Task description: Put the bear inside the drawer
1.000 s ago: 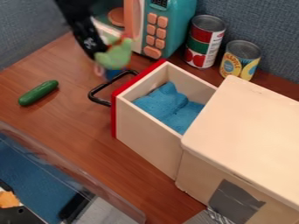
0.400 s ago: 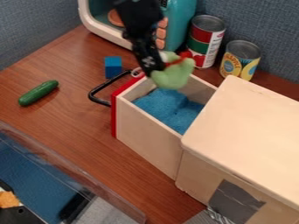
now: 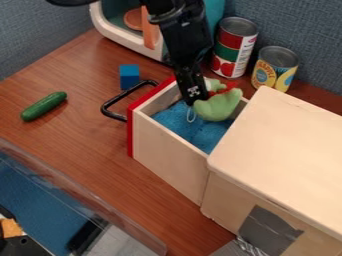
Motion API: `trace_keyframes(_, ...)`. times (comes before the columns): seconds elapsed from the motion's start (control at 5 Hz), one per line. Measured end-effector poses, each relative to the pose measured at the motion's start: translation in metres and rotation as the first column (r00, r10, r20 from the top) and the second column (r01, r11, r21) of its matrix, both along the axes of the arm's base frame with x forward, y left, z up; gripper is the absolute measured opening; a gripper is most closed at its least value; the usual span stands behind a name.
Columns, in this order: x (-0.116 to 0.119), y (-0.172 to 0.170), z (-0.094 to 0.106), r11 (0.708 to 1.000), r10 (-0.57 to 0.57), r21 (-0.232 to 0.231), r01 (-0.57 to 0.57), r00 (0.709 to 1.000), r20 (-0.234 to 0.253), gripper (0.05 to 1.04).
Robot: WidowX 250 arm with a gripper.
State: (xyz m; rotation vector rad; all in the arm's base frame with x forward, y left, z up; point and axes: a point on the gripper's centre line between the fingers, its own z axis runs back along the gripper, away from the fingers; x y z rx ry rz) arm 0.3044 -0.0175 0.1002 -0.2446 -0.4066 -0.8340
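The gripper (image 3: 198,101) holds the green bear (image 3: 217,108) over the open drawer (image 3: 168,156), which contains blue fabric (image 3: 172,120). A blue block (image 3: 129,77) sits beside the drawer handle (image 3: 105,109). The bench (image 3: 73,140) also carries a cucumber (image 3: 44,106), a toy microwave (image 3: 121,39) and two cans: one red-and-green (image 3: 234,47), one yellow (image 3: 274,70).

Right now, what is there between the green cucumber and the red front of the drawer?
Between the cucumber and the red front: bare tabletop, then the black handle, in the camera view.

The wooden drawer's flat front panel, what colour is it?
The panel is red; camera view shows it best.
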Motion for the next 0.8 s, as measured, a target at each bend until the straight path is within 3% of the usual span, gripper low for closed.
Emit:
trace_keyframes(0.2,0.0,0.011,-0.005,0.994,-0.032,0.103,0.03,0.999,0.009,0.711)
trace_keyframes(0.4,-0.008,0.017,-0.001,0.988,-0.091,0.125,0.092,0.996,-0.011,0.975)
trace_keyframes(0.6,-0.011,0.051,0.029,0.975,-0.133,0.185,0.125,0.991,0.03,1.002)
trace_keyframes(0.8,-0.018,0.101,0.047,0.962,-0.144,0.233,0.14,0.99,0.001,0.999)
